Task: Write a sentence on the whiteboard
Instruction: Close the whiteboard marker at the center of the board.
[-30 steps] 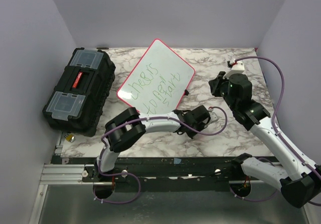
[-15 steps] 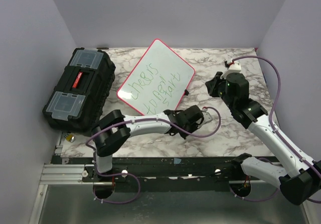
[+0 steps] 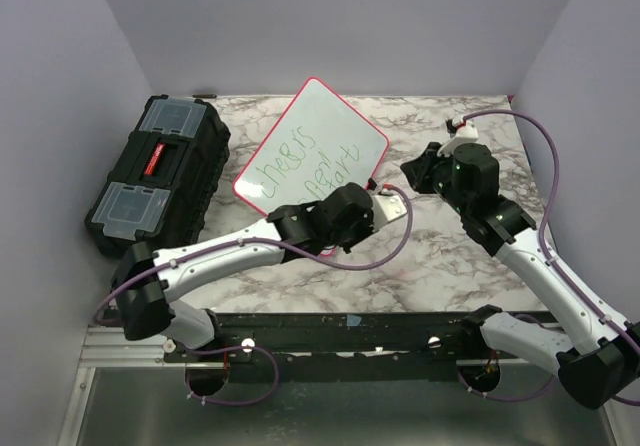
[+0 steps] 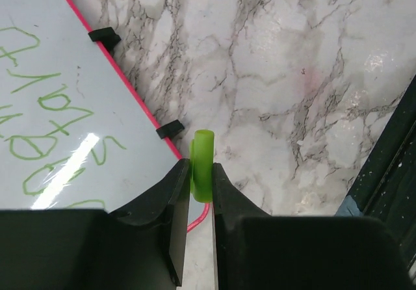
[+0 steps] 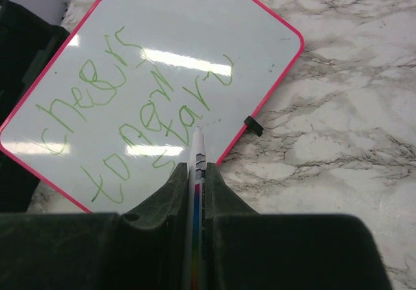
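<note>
The whiteboard (image 3: 335, 116) lies tilted on the marble table, pink-rimmed, with the green sentence (image 3: 300, 166) in three lines starting "cheers". My left gripper (image 3: 388, 201) hovers by the board's front corner, shut on a green marker cap (image 4: 202, 163). In the left wrist view the whiteboard (image 4: 65, 23) edge and a black clip foot (image 4: 170, 130) lie just ahead of the cap. My right gripper (image 3: 415, 174) is shut on a white marker (image 5: 197, 157), whose tip points at the whiteboard (image 5: 195, 23) near the last word of the sentence (image 5: 130, 101).
A black toolbox (image 3: 160, 181) with clear lid compartments stands left of the board, close to its left edge. Grey walls close in the table on three sides. Purple cables trail from both arms.
My left arm has stretched out, carrying the cap from the front middle of the table up to the board's front corner. The right gripper has shifted slightly left toward the board.
</note>
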Controlling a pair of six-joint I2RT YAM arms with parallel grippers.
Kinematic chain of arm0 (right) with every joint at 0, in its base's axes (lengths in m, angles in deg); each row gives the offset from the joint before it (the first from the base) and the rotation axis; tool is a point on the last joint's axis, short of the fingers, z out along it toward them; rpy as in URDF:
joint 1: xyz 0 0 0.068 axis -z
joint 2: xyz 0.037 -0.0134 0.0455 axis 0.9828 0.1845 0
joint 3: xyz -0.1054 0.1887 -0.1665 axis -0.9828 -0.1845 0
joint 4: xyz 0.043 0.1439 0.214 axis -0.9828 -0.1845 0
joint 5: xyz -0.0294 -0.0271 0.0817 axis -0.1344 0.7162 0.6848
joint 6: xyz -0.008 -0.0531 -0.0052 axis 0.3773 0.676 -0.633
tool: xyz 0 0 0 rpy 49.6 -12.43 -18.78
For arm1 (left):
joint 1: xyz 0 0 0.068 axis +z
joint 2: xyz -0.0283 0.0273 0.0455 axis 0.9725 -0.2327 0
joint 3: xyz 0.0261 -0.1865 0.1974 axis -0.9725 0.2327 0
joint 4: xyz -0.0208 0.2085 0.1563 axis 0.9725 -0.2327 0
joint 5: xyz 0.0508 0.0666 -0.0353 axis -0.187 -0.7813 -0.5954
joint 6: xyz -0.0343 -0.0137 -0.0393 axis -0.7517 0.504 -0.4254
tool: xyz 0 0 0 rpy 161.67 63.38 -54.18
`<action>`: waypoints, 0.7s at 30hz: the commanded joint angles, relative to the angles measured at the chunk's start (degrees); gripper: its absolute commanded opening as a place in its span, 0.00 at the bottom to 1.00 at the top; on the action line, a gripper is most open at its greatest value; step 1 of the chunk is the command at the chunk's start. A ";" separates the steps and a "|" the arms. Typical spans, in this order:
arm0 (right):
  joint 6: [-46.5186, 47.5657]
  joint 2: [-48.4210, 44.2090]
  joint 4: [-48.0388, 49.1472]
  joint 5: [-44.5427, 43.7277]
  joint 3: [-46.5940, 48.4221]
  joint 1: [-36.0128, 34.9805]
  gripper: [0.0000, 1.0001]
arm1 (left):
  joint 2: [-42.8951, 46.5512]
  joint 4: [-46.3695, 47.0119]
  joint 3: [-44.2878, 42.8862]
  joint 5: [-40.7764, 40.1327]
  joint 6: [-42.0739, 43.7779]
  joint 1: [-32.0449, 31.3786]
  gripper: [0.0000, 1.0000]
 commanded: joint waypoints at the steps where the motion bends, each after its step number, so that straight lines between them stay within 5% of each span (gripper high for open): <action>1: -1.23 -0.89 -1.08 3.74 -0.17 -0.23 0.01 | 10.19 5.18 8.47 6.38 7.57 2.98 0.00; 10: -0.82 1.43 -1.32 7.07 2.26 -0.24 0.01 | 24.91 2.46 11.97 17.43 4.98 13.22 0.00; 21: -0.75 2.22 5.74 31.62 3.11 -0.29 0.01 | 37.41 6.67 18.97 26.85 4.97 20.91 0.00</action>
